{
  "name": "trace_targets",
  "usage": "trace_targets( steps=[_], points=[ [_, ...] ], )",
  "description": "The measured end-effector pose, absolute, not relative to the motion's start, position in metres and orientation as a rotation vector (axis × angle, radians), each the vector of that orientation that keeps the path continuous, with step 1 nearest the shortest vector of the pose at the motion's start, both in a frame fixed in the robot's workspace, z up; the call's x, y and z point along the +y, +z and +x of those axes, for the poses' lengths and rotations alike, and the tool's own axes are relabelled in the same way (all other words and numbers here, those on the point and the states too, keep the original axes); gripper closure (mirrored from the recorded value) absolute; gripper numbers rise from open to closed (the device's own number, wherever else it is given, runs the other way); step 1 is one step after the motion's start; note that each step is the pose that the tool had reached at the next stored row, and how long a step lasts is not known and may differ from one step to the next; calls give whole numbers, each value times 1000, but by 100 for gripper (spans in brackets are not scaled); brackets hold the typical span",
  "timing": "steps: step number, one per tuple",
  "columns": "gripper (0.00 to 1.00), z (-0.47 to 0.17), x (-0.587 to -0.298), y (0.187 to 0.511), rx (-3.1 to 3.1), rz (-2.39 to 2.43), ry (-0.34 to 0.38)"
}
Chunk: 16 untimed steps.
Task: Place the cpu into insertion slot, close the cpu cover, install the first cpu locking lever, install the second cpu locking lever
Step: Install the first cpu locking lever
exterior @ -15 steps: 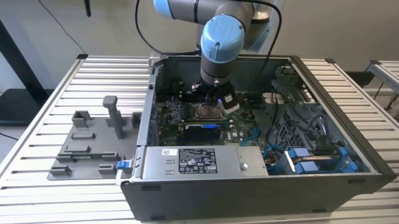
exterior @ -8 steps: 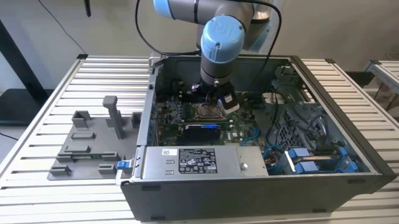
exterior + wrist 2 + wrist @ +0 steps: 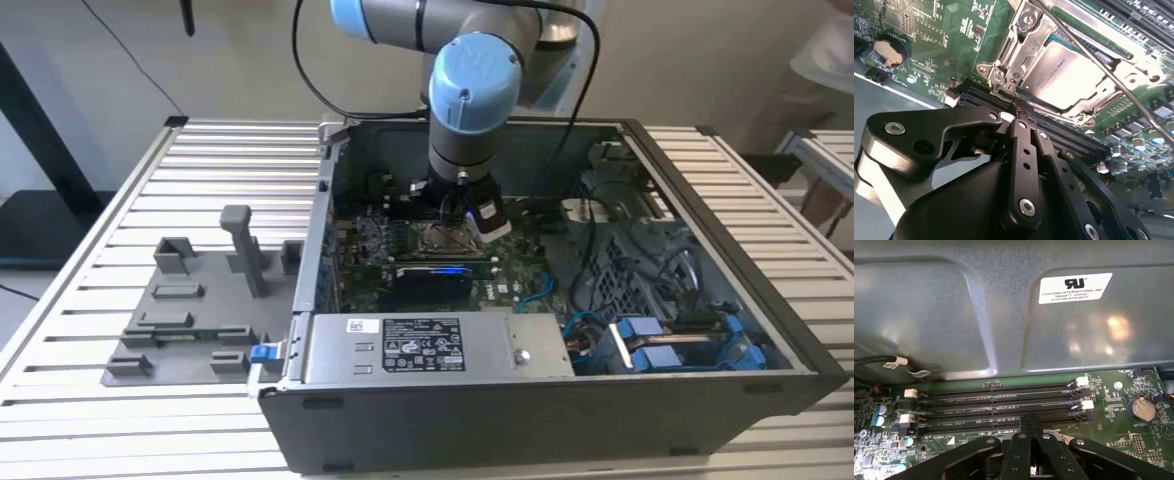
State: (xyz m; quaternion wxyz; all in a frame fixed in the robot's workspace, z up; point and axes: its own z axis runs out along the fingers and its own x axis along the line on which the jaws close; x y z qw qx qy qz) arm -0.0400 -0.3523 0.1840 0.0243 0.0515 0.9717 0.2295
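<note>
The black gripper (image 3: 1023, 106) has its two fingers pressed together with nothing visible between them. Its joined tip rests at the edge of the insertion slot (image 3: 443, 238), just beside the hinge end of the cpu cover (image 3: 1026, 35). Pinched shut like this, the fingers probably serve as a narrow pusher rather than a clamp. The cpu (image 3: 1066, 67) lies flat in the slot, its pale metal top showing through the cover's square window. The cover frame is down over the chip's edges. A thin wire locking lever (image 3: 1114, 79) crosses above the cover and appears unlatched. In the first wrist view the gripper (image 3: 1030, 421) points across long black memory slots (image 3: 999, 405) toward the grey case wall, which carries a white printed label (image 3: 1075, 288). A coin battery (image 3: 1142, 409) sits on the green board nearby. In the exterior view the arm reaches down into the open computer case. A power supply with a black-and-white label (image 3: 423, 345) sits at six o'clock from the slot, and a grey fixture tray (image 3: 187, 320) lies at eight o'clock on the slatted table (image 3: 80, 420).
</note>
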Motion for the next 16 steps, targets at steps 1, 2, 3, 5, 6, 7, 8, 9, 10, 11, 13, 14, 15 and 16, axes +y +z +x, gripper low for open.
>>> trace_targets(
  steps=[1, 2, 3, 5, 6, 7, 8, 9, 10, 11, 13, 14, 15, 16],
  points=[
    [89, -40, -352, 184, 3007, 159, 706],
    [89, -40, -352, 184, 3009, 159, 702],
    [89, -40, -353, 186, 3010, 160, 700],
    [89, -40, -352, 193, 3011, 160, 701],
    [89, -40, -352, 196, 3010, 160, 701],
    [89, -40, -352, 199, 3011, 160, 701],
    [89, -40, -352, 201, 3011, 160, 701],
    [89, -41, -352, 203, 3011, 160, 701],
    [89, -42, -352, 204, 3011, 160, 701],
    [89, -43, -352, 205, 3011, 160, 701],
    [89, -49, -352, 205, 3011, 160, 701],
    [89, -53, -352, 205, 3011, 160, 701],
    [89, -56, -353, 205, 3011, 160, 701],
    [89, -60, -353, 205, 3011, 160, 701]
  ],
)
